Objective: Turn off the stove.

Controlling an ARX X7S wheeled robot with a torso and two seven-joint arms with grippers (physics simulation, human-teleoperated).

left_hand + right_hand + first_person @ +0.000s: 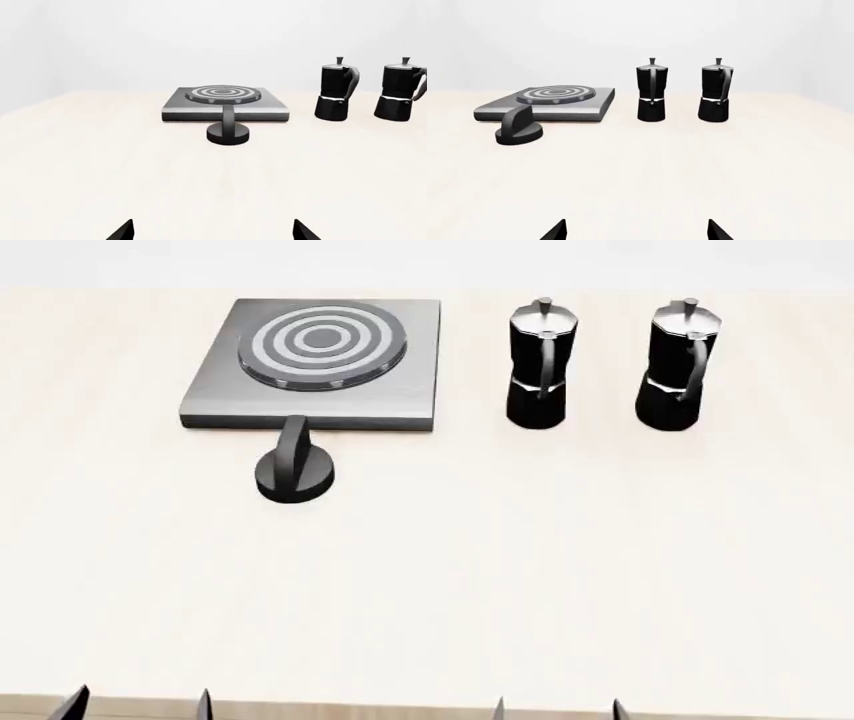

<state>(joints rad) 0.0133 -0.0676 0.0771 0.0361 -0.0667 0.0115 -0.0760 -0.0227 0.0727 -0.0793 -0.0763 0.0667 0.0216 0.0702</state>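
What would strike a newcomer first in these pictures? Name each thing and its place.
The grey stove with its ringed burner sits at the table's far left, and its black knob stands just in front of it. Two black moka pots stand side by side to the stove's right. Both grippers sit open at the near edge, holding nothing.

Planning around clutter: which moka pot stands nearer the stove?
The left moka pot, right beside the stove; the other pot stands farther right.
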